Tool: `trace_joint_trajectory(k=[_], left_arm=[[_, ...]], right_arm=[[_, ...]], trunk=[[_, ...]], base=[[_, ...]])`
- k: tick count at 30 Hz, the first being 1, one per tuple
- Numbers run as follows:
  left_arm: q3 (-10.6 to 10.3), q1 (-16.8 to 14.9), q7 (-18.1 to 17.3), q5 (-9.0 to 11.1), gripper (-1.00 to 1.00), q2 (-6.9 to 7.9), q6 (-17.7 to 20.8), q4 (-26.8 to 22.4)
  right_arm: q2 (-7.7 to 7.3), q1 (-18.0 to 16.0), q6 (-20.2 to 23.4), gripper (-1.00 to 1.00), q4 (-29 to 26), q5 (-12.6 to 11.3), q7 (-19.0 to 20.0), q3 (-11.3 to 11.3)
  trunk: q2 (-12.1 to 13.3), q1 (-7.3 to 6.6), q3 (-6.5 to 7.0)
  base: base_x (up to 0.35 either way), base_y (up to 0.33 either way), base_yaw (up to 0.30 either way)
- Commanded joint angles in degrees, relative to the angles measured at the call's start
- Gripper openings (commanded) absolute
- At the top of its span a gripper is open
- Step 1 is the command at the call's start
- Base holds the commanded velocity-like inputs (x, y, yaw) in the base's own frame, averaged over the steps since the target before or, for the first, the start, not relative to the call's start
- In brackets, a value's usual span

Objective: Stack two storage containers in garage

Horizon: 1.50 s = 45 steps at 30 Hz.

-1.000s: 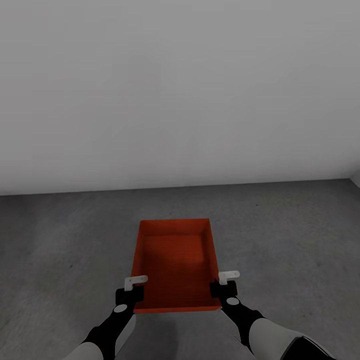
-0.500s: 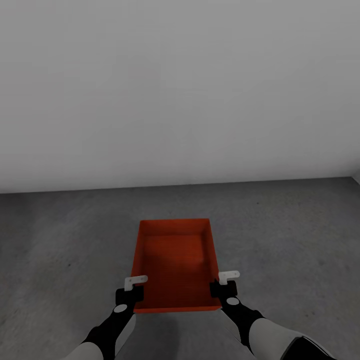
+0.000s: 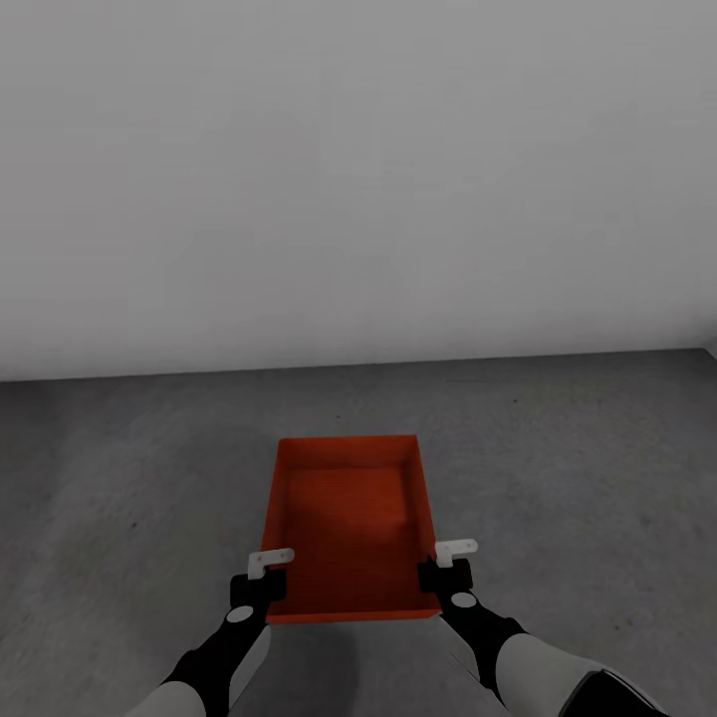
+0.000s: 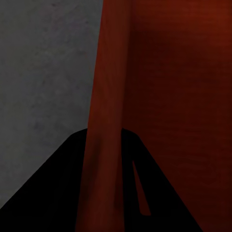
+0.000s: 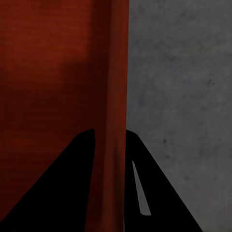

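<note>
Where two grippers clamp its walls, one storage container [image 3: 349,523] hangs.

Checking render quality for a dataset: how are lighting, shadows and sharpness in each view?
Head view: dim, even light, a soft shadow inside the storage container, pale wall flat and featureless. Left wrist view: very dark, fingers nearly black silhouettes. Right wrist view: equally dark, floor grain soft.

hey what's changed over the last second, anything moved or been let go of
The view shifted: the wall-floor line sits slightly higher, which suggests the robot lowering its body. Nothing was let go. The left gripper and right gripper still clamp the side walls of the storage container, now held closer to the floor.
</note>
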Motion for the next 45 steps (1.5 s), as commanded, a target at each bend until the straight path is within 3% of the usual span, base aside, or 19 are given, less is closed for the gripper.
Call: trace_joint_trajectory(k=[1,41,45], left_arm=[[0.27,-0.07,0.66,0.36,-1.00,0.04,-0.13,-0.25],[0.29,-0.06,0.66,0.36,-1.00,0.04,-0.13,-0.25],[0.29,-0.07,0.66,0.36,-1.00,0.04,-0.13,-0.25]], right_arm=[[-0.02,0.00,-0.27,-1.00,0.12,-0.94,-0.26,-0.09],[-0.03,0.00,-0.20,-1.00,0.12,-0.88,-0.26,-0.09],[-0.03,0.00,-0.19,-1.00,0.12,-0.89,-0.26,-0.09]], trunk=[[-0.43,0.22,-0.22],[-16.47,9.00,-7.40],[-16.47,9.00,-7.40]], base=[[0.000,0.000,0.000],[0.000,0.000,0.000],[0.000,0.000,0.000]])
